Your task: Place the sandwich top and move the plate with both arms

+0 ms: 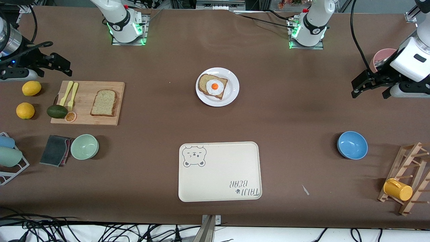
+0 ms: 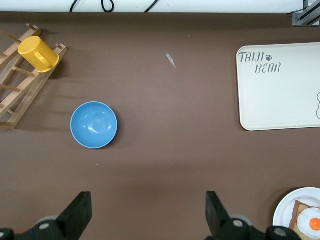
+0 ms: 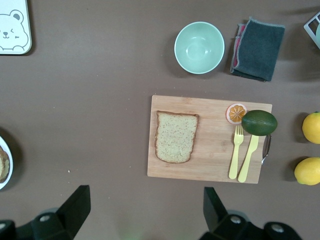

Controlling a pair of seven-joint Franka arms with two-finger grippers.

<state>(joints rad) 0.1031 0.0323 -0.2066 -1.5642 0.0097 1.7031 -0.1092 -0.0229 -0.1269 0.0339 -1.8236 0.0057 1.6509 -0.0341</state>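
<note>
Front view cuts off a fair bit at the edges: the rack with pale blue cups (image 1: 8, 154) at the right arm's end is only half in shot, and the wooden peg rack (image 1: 408, 176) holding a yellow mug (image 1: 397, 189) runs off at the left arm's end. Nearest the camera is the matte cream tray (image 1: 220, 171), rectangular with rounded corners and a bear drawing. A bit farther there's a folded dark cloth (image 1: 55, 150) just beside a smooth mint bowl (image 1: 84, 146), and a glossy blue bowl (image 1: 352, 145) well apart toward the left arm's end. Farther again, the sandwich top (image 1: 104, 103) lies flat on a bamboo cutting board (image 1: 88, 103), speckled tan crumb with a brown crust, near two yellow plastic utensils (image 1: 70, 94), an orange slice (image 1: 70, 116) and an avocado (image 1: 57, 111) at the board's edge; some metal thing under the avocado is mostly hidden. Two lemons (image 1: 28, 99) sit beside the board. The round shiny plate (image 1: 217, 86) is mid-table, carrying a darker slice with a fried egg (image 1: 213, 86). The right pincer (image 1: 58, 65) hangs over the table near the lemons, jaws wide apart, holding nothing. The left pincer (image 1: 371, 88) hangs over bare table at its own end, also spread wide and empty, partly covering something pink (image 1: 381, 57).
</note>
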